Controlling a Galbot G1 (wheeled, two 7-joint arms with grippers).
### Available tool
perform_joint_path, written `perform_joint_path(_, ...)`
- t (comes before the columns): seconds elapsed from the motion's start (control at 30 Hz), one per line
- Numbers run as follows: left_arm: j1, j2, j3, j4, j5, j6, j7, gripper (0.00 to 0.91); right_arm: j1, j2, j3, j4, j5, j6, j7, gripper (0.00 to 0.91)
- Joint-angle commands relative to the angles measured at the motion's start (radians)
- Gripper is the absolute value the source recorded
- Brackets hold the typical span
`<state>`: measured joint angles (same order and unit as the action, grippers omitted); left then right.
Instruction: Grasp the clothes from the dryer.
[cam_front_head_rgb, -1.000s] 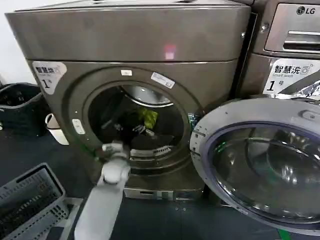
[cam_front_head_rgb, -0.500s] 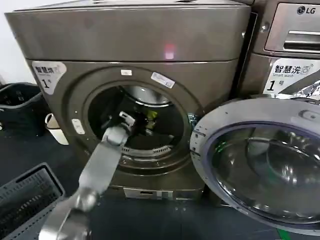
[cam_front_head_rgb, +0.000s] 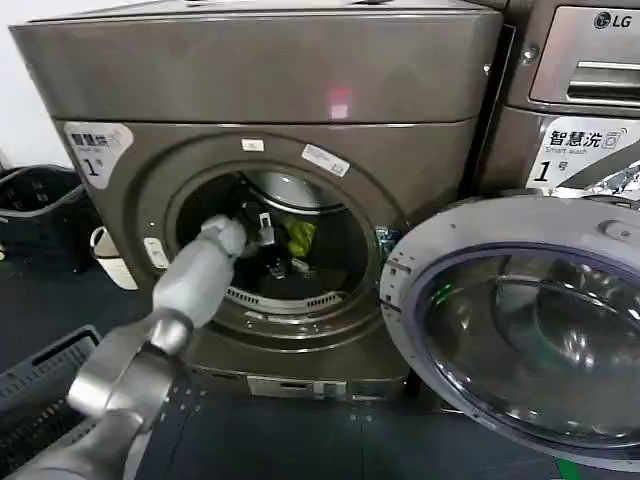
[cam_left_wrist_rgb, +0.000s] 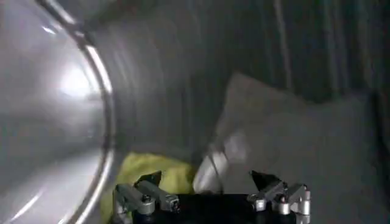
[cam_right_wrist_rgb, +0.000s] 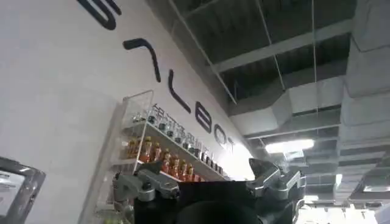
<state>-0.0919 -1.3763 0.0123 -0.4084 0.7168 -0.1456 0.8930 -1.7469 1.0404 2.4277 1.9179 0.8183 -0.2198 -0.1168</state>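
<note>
The dryer (cam_front_head_rgb: 260, 200) stands with its round door (cam_front_head_rgb: 520, 330) swung open at about four o'clock of the porthole; the clothes (cam_left_wrist_rgb: 292, 146) lie deep in the drum, a pale grey garment at six o'clock of a lime-green garment (cam_front_head_rgb: 298, 236); the left gripper (cam_left_wrist_rgb: 210, 192) is inside the porthole, jaws spread wide and empty, just short of the fabric (the pale piece lies dead ahead). A good grasp likely means pushing into the bunched cloth before closing, keeping clear of the drum wall; the right gripper (cam_right_wrist_rgb: 207, 185) points up at the ceiling, jaws apart, idle.
</note>
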Motion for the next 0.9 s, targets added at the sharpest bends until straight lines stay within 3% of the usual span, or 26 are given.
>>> perform_joint_path(0.03, -0.091, -0.022, 0.075, 0.113, 0.261, 0.000, 0.117, 0.907, 0.000, 0.004, -0.003, 0.004, -0.001, 0.001, 0.000, 0.907)
perform_joint_path(0.2, -0.075, -0.052, 0.098, 0.121, 0.232, 0.074, 0.047, 0.907, -0.002, 0.004, -0.002, 0.005, -0.001, 0.002, 0.000, 0.907)
perform_joint_path(0.83, -0.044, -0.091, 0.120, 0.201, 0.193, 0.091, -0.044, 0.907, 0.012, 0.009, -0.025, 0.007, -0.009, 0.008, -0.002, 0.907)
perform_joint_path(0.87, -0.045, -0.092, 0.120, 0.207, 0.190, 0.090, -0.044, 0.876, 0.013, 0.009, -0.025, 0.007, -0.009, 0.009, -0.002, 0.907)
perform_joint_path(0.9, -0.044, -0.092, 0.120, 0.208, 0.189, 0.090, -0.047, 0.637, 0.014, 0.010, -0.026, 0.006, -0.010, 0.009, -0.003, 0.907)
